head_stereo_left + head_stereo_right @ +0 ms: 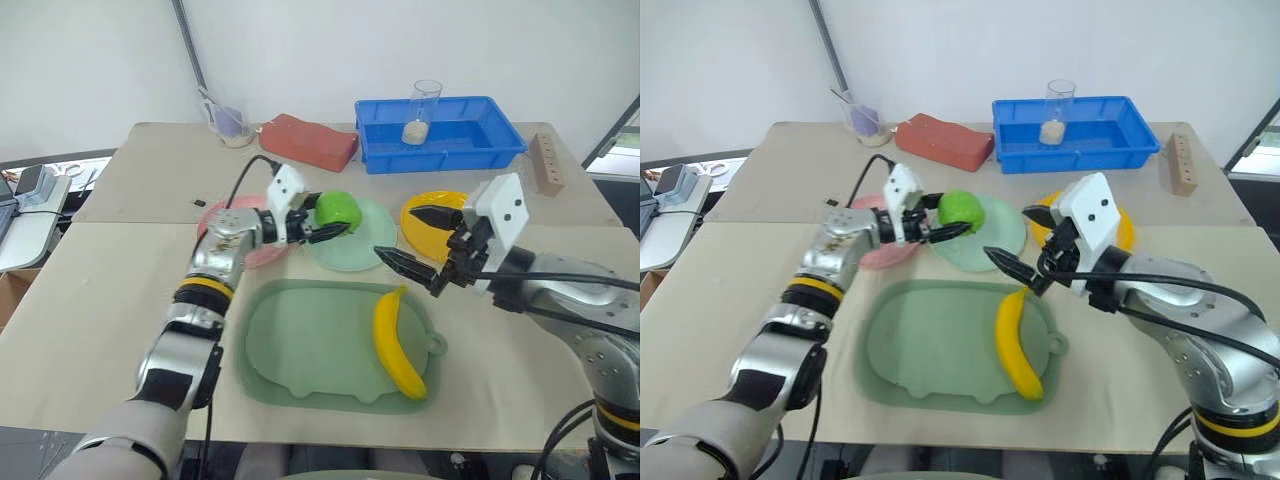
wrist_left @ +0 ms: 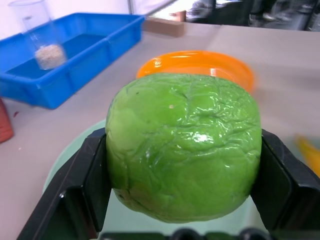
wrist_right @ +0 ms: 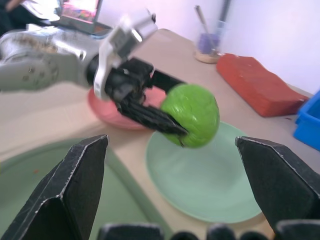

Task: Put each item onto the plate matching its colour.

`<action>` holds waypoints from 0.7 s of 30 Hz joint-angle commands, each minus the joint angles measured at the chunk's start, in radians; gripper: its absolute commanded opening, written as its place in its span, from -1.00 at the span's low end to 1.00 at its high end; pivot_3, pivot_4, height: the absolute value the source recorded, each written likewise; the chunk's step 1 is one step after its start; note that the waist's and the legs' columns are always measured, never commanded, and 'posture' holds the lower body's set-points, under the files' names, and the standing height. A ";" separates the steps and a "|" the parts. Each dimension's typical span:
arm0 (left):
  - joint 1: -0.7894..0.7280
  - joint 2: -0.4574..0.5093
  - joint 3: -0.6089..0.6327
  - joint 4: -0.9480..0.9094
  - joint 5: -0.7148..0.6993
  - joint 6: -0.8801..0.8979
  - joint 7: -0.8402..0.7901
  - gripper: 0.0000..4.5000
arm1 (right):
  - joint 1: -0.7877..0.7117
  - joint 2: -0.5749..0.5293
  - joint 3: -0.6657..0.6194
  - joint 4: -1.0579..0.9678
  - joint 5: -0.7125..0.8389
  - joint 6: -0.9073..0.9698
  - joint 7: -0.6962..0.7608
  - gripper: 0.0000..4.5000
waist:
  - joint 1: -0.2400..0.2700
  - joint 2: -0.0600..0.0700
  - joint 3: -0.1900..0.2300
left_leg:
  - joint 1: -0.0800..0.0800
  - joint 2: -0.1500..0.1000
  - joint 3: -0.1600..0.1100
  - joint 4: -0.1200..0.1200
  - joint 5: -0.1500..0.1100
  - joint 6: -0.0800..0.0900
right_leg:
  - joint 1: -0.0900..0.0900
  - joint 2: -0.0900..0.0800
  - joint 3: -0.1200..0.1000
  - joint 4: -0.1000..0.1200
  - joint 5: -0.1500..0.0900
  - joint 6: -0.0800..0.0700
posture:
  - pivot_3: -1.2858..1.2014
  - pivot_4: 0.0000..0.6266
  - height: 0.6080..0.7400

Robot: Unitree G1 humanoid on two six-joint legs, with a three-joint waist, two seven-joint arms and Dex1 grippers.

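The blue bin (image 1: 440,131) at the back of the counter (image 1: 120,290) holds a clear beaker (image 1: 422,110) with pale grains in its bottom, and the pale green tray (image 1: 300,350) carries the long yellow banana (image 1: 398,343) along its right side. The left end effector (image 1: 325,218) pinches the bright green apple (image 1: 337,209), glossy and wrinkled, over the mint green plate (image 1: 365,245). The right end effector (image 1: 418,238) hangs spread wide in front of the yellow-orange plate (image 1: 425,235).
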 commanded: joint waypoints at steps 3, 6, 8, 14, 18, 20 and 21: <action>-0.082 -0.055 0.004 0.199 0.081 -0.132 0.132 0.43 | -0.015 -0.003 0.010 -0.005 -0.057 0.009 -0.028 1.00 | -0.004 0.000 0.000 | 0.000 0.000 0.000 -0.002 0.000 0.000 | 0.000 0.001 0.000 0.000 0.000 0.001 | 0.03 -0.52 1.00; -0.095 -0.065 -0.004 0.258 0.111 -0.157 0.138 0.89 | -0.007 -0.010 -0.006 -0.003 -0.063 0.018 -0.022 1.00 | -0.005 0.000 0.000 | 0.000 0.000 -0.001 -0.002 0.000 0.000 | 0.000 0.001 0.001 0.001 0.000 0.001 | 0.03 -0.52 1.00; -0.099 -0.068 0.001 0.277 0.114 -0.164 0.120 0.99 | -0.003 -0.012 -0.012 -0.003 -0.067 0.022 -0.021 1.00 | -0.005 0.000 0.000 | 0.001 0.000 -0.002 -0.003 0.000 0.000 | 0.000 0.002 0.001 0.001 0.000 0.001 | 0.03 -0.52 1.00; -0.101 -0.055 0.041 0.239 0.077 -0.182 0.037 0.99 | 0.016 -0.011 -0.018 -0.021 -0.071 0.039 -0.025 1.00 | -0.003 0.001 0.000 | 0.001 0.000 -0.002 -0.002 0.000 0.000 | 0.000 0.001 0.001 0.001 0.000 0.000 | 0.03 -0.52 1.00; -0.040 0.007 0.056 0.037 0.018 -0.124 -0.104 0.99 | 0.048 -0.026 -0.037 -0.043 -0.030 0.098 -0.014 1.00 | -0.004 0.001 -0.001 | 0.000 0.000 -0.002 -0.003 0.000 0.000 | 0.000 0.001 0.001 0.002 0.000 0.000 | 0.03 -0.52 1.00; 0.023 0.067 0.042 -0.122 -0.011 -0.062 -0.194 0.99 | 0.072 -0.035 -0.051 -0.056 0.010 0.138 0.000 1.00 | -0.010 0.003 -0.002 | 0.000 0.000 -0.002 -0.003 0.000 0.000 | 0.001 0.002 0.001 0.003 0.000 0.000 | 0.03 -0.52 1.00; 0.067 0.110 0.032 -0.231 -0.035 -0.019 -0.251 0.99 | 0.085 -0.045 -0.053 -0.062 0.030 0.160 0.012 1.00 | -0.011 0.004 -0.003 | 0.000 0.000 -0.002 -0.003 0.000 0.000 | 0.002 0.002 0.002 0.003 0.000 0.000 | 0.03 -0.52 1.00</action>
